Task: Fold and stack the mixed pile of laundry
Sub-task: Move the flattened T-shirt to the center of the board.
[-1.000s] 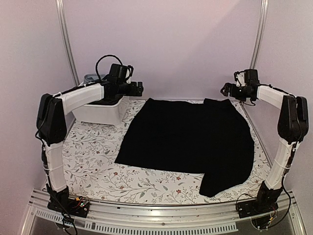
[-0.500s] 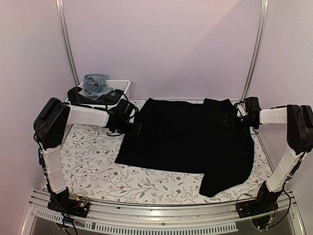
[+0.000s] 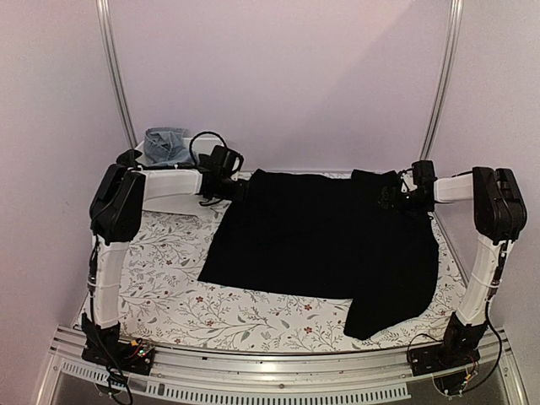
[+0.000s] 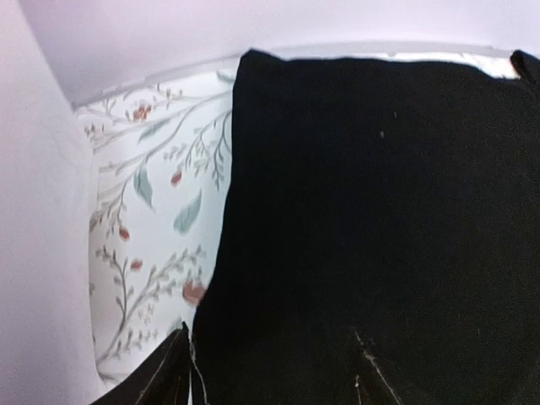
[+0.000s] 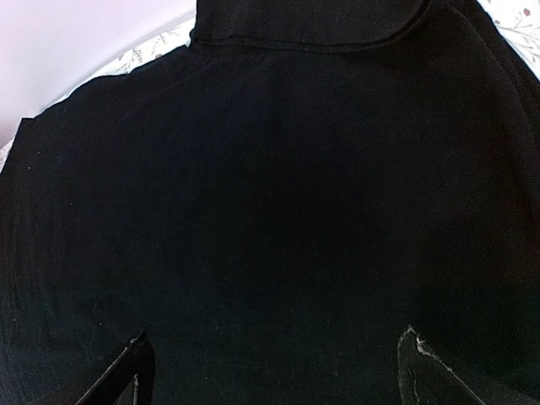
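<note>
A large black cloth [image 3: 325,245] lies spread flat across the middle of the table, with one lobe reaching toward the near right. My left gripper [image 3: 245,187] is low at the cloth's far left corner. In the left wrist view its jaws stand apart astride the edge of the black cloth [image 4: 371,211]: one finger [image 4: 164,375] is over the table cover, the other [image 4: 371,380] over the fabric. My right gripper [image 3: 386,196] is down at the far right corner, wide open over the black cloth [image 5: 270,169]. Light blue denim jeans [image 3: 166,145] and dark clothes [image 3: 128,157] are heaped at the back left.
The floral table cover [image 3: 169,270] shows bare to the left of and in front of the cloth. The bin under the jeans is mostly hidden behind my left arm. Metal posts [image 3: 114,76] [image 3: 439,84] rise at both back corners, close to the wall.
Both arms came down from above the table to the cloth's far corners. The left arm came down in front of the bin, uncovering more of the jeans, and its jaws narrowed. The right jaws stayed wide.
</note>
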Robot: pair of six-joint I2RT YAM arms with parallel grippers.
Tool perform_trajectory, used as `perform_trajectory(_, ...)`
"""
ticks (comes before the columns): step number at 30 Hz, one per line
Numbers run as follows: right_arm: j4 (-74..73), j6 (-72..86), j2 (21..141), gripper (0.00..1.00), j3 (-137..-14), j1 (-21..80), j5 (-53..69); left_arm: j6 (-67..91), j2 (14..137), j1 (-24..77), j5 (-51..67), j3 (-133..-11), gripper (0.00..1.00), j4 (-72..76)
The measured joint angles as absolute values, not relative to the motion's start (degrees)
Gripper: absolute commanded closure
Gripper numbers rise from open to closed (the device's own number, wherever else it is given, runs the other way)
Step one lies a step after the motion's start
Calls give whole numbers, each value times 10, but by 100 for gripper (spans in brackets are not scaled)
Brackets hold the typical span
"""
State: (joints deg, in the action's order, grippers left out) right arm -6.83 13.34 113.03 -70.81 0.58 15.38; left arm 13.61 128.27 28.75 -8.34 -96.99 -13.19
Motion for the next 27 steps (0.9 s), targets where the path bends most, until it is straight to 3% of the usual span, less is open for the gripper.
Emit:
perform_trajectory(4,-71,133,1143,2,-727,6,140,110,1373,279,-86,-1106,52,-143)
perform_trajectory(10,-77,131,1156,2,-736,6,136,77,1484,280,-86,-1242,56,-161)
perform_trajectory(19,-100,128,1197,2,-784,6,126,67,1548,271,-110,-1321,62,-220)
perform_trajectory(27,-131,124,1249,4,-860,6,143,63,1543,247,-121,-1309,70,-234)
